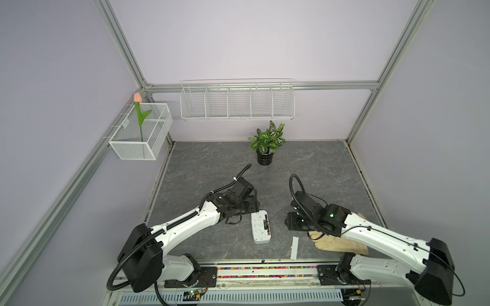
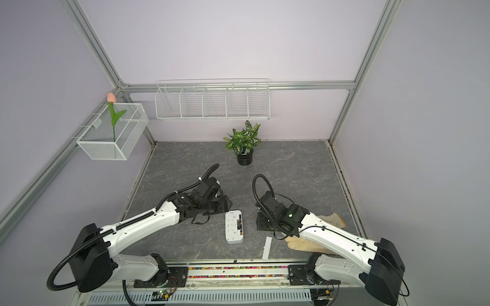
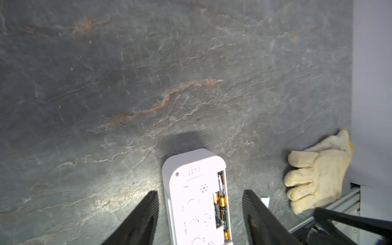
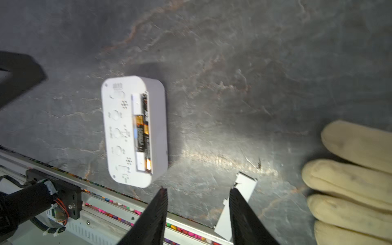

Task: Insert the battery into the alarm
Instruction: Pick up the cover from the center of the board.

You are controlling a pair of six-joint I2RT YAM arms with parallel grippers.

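Observation:
The white alarm (image 1: 261,226) lies back up on the grey table in both top views. Its battery slot is open, and a black-and-gold battery (image 4: 144,131) lies in it beside others. My left gripper (image 3: 200,191) is open, with its fingers well above the alarm's far end (image 3: 195,169). My right gripper (image 4: 198,189) is open with nothing between its fingers. It hangs low over the table to the right of the alarm (image 4: 133,131), near the front edge.
A thin flat white strip (image 1: 294,247) lies near the front edge, right of the alarm. A cream work glove (image 1: 339,242) lies partly under the right arm. A potted plant (image 1: 266,143) stands at the back. Wire baskets (image 1: 237,102) hang on the walls.

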